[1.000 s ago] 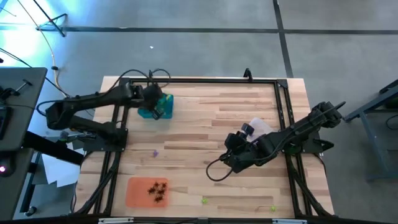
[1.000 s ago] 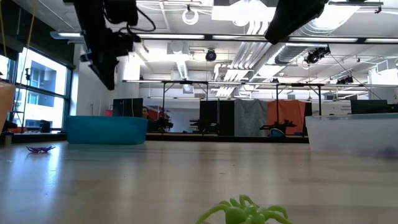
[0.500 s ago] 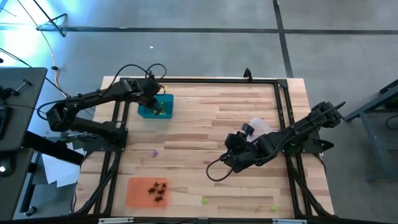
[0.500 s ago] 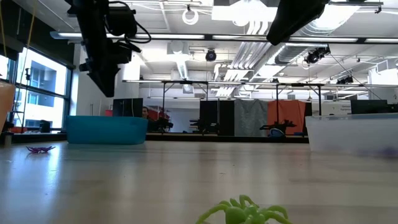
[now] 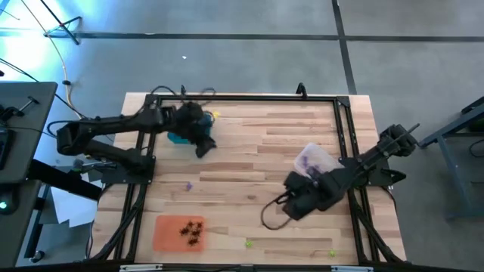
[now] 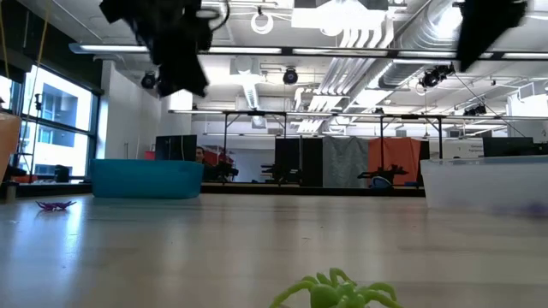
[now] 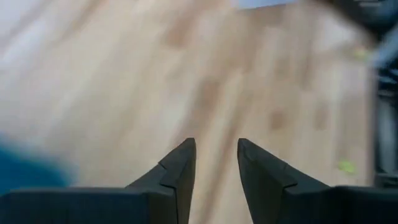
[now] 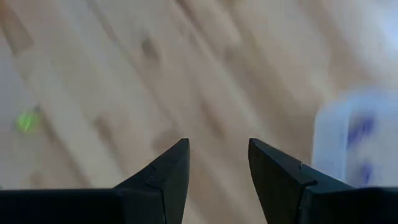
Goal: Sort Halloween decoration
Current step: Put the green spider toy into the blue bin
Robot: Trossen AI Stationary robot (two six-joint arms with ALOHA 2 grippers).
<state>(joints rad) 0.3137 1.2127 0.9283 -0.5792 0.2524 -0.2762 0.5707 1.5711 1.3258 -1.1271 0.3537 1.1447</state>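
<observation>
A pale wooden table [image 5: 249, 143] fills the scene. The left gripper [image 5: 204, 146] hangs parted and empty just beside the teal tray [image 5: 178, 137]. The right gripper [image 8: 217, 163], also parted and empty, hovers near the clear tray [image 5: 316, 160], which holds purple spiders. Black spiders [image 5: 191, 230] fill the orange tray [image 5: 165, 234]. Loose yellow-green spiders [image 5: 248, 243] and a purple spider [image 5: 188, 185] lie well apart from the teal tray; their heading is unclear.

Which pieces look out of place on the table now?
A purple spider and two green spiders lie loose on the table, outside the trays; the black ones sit in the orange tray.
</observation>
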